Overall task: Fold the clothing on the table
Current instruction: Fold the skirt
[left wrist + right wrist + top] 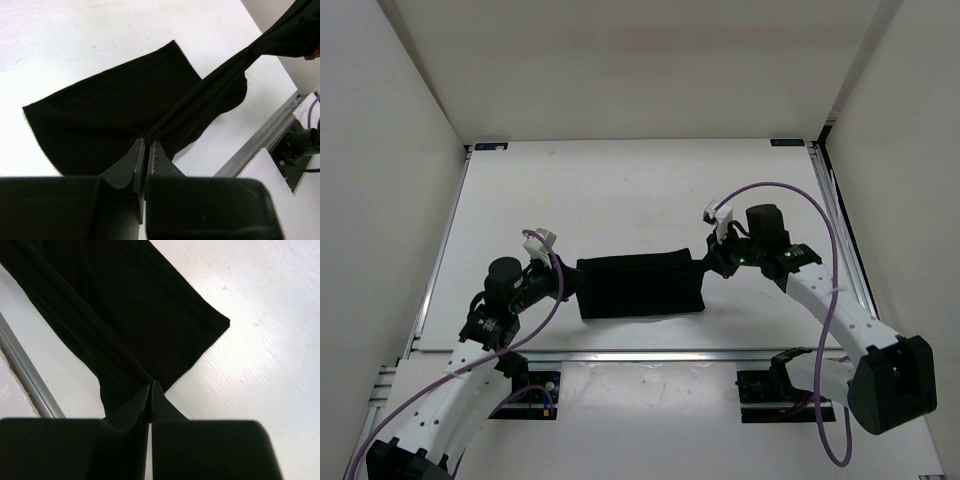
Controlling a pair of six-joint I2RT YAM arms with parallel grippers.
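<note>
**Item 1: clothing** [640,287]. Plain black matte fabric with no print. It lies as a broad band on the near-middle of the table [620,190], long axis left to right, stretched between the two arms. A raised ridge of fabric runs from one pincer to the other, and the rest lies flat on the white surface. In the left wrist view the clothing [100,120] spreads flat to the left of that ridge, which runs off to the upper right. In the right wrist view the clothing [110,305] narrows toward the fingertips, with one squared corner flat on the table [260,365].

**Item 2: left pincer** [563,282]. At the left end of the clothing and clenched on a pinch of the fabric. In its own view the left pincer [145,152] has its tips pressed together on the ridge.

**Item 3: right pincer** [708,262]. At the right end of the clothing. In its own view the right pincer [151,389] is clamped fully together, the fabric converging into its tips.

**Item 4: table** [100,40]. White and flat. A metal rail [650,354] runs along the near edge, near the clothing's near side but apart from it. The rail also shows in the left wrist view [260,145] and the right wrist view [25,370].

**Item 5: purple cable** [825,230]. Loops above the right arm.
</note>
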